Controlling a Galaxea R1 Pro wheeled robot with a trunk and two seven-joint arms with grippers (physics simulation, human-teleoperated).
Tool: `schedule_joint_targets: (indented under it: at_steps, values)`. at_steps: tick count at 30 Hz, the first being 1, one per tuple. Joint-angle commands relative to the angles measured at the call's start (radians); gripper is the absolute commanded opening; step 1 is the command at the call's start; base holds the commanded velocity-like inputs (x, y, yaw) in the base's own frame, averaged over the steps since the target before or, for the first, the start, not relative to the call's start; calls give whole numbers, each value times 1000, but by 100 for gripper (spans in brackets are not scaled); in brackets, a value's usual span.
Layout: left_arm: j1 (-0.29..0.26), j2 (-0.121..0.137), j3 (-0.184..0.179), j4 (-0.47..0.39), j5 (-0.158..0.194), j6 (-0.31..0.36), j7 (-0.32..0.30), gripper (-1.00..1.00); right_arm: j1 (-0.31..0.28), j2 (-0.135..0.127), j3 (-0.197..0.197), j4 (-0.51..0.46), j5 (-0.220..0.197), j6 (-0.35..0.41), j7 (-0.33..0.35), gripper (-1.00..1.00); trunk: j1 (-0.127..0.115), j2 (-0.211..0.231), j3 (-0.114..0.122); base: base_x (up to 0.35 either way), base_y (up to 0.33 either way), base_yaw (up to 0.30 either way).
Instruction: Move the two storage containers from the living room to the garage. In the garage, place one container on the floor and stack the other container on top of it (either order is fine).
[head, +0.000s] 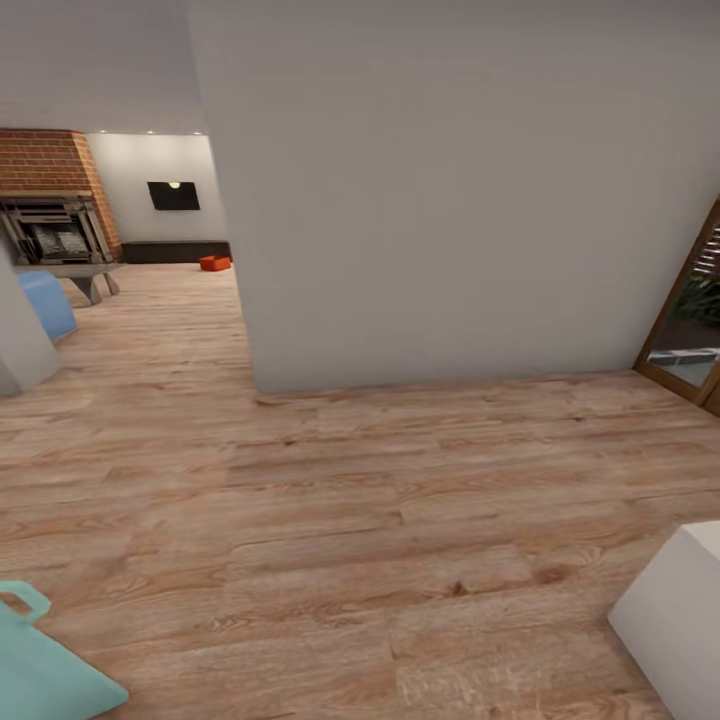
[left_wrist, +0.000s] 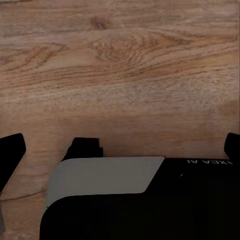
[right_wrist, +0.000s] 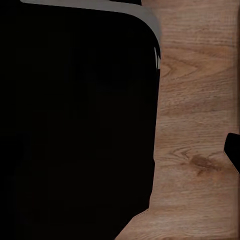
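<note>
Far in the upper left of the head view, one orange-red storage container sits on the light wood plank floor of the living room, just in front of the long low dark-brown cabinet. Above the cabinet hangs a black wall TV, and left of it stands the red brick fireplace. A big pale wall fills the middle of this view. At the right edge is a wood-framed glass door. A white block is at the lower right, a teal object at the lower left. Both wrist views look down on wood planks past dark robot body parts; whether each claw is wide or narrow, I cannot tell.
</note>
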Motion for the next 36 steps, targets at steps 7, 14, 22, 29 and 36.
schedule_joint_targets:
  at_steps: [7, 14, 22, 29, 36]
  values:
    - [-1, -1, 7, 1, -10, -4, 3, 100, 0, 0, 2, 0, -1, 0, 0, 100, 1, 0, -1, 344, 0, 38]
    - [-1, -2, 7, 1, -10, -4, 3, 100, 0, 0, 2, 0, -1, 0, 0, 100, 1, 0, -1, 344, 0, 44]
    - [0, -2, 7, 1, -11, -4, 3, 100, 0, 0, 1, 0, -1, 0, -2, 100, 1, 0, -1, 344, 0, 91]
    - [0, -2, 7, 1, -10, -4, 3, 100, 0, 0, 1, 0, -2, 0, -2, 100, 1, 0, -1, 344, 0, 47]
    - [0, -2, 7, 1, -10, -4, 3, 100, 0, 0, 1, 0, -1, 0, -2, 100, 1, 0, -1, 344, 34, 165]
